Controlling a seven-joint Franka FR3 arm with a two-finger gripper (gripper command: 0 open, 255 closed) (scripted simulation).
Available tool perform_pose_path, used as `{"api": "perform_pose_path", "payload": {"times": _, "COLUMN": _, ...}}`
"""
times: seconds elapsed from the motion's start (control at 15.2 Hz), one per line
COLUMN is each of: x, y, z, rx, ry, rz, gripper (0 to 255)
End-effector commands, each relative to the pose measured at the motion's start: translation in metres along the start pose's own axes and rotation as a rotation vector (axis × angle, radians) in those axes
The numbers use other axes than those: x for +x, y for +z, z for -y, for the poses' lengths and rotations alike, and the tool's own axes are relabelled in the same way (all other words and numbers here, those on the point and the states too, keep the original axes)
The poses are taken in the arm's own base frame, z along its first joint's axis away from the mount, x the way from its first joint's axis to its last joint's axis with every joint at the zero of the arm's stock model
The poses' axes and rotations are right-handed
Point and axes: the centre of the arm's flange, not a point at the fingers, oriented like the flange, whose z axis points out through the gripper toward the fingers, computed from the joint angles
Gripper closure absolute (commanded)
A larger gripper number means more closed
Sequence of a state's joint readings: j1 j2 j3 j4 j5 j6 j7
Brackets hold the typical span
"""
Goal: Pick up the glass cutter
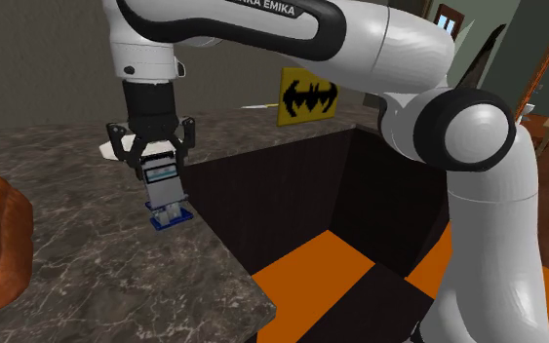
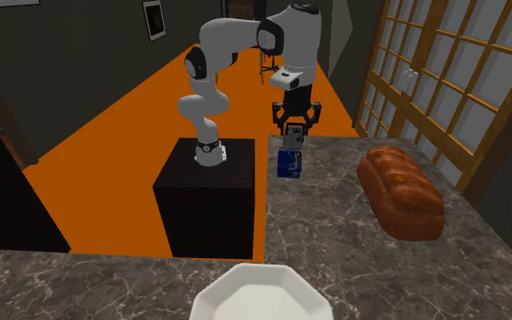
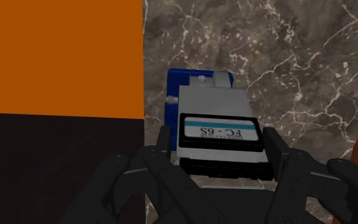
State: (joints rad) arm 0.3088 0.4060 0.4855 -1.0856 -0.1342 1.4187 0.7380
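We see our gripper (image 1: 163,190) clamped on the grey glass cutter (image 3: 212,102), whose blue end points down toward the marble counter (image 1: 67,234).

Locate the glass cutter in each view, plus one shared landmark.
Shoulder view: glass cutter left of centre.
Second exterior view: glass cutter about centre.
Wrist view: glass cutter centre, slightly right.
Shared landmark: the marbled counter, whose edge runs beside it.

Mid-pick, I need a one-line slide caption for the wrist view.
Black gripper clasping the grey-and-blue glass cutter near the edge of the dark veined counter, orange floor beyond.
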Motion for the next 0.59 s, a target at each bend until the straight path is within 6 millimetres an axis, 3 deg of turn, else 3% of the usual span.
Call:
{"api": "perform_pose_path", "payload": {"times": 0.0, "x": -0.002, "y": -0.010, "z": -0.001, "rx": 0.000, "ry": 0.000, "rz": 0.000, "gripper": 255}}
{"api": "perform_pose_path", "payload": {"times": 0.4, "x": -0.004, "y": -0.042, "z": -0.001, "rx": 0.000, "ry": 0.000, "rz": 0.000, "gripper": 255}}
{"api": "perform_pose_path", "payload": {"times": 0.53, "x": -0.004, "y": -0.043, "z": -0.001, "rx": 0.000, "ry": 0.000, "rz": 0.000, "gripper": 255}}
